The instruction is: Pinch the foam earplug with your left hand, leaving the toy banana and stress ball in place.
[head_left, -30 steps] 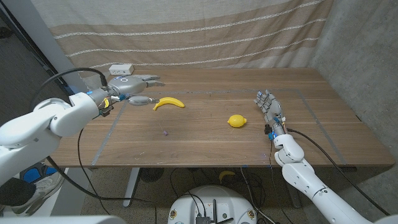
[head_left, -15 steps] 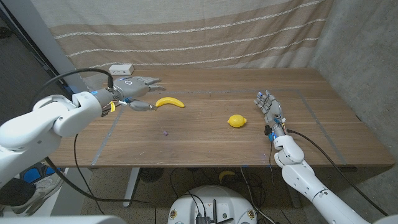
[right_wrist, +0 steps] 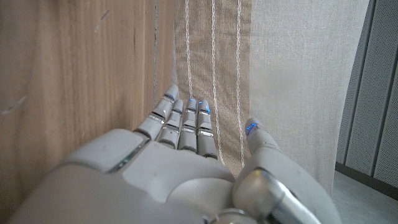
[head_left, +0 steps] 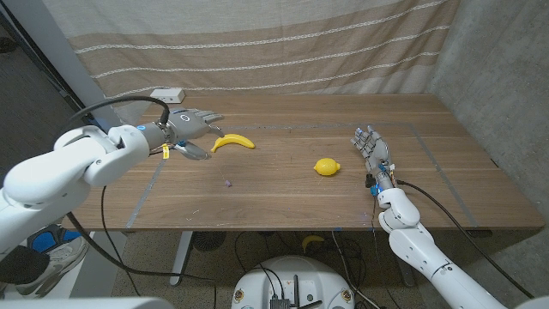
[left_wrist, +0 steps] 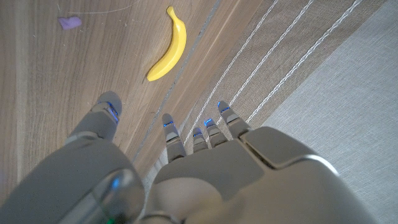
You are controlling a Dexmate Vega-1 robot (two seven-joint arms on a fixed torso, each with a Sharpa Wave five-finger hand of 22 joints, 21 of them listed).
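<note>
My left hand (head_left: 190, 129) has swung right toward the banana (head_left: 232, 142), fingers (left_wrist: 169, 130) wide and empty; the earplug (head_left: 227, 182) waits nearer.

A wooden table (head_left: 283, 193) carries grey tape lines (head_left: 144, 199) marking out a rectangle on its top. A white box (head_left: 168, 93) sits at its far left edge. Behind hangs a beige striped curtain (head_left: 257, 39).

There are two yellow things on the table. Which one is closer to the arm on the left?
The toy banana, the long curved one, lies just beside the left hand. The other yellow thing, the lemon-shaped stress ball, sits nearer the right hand.
</note>
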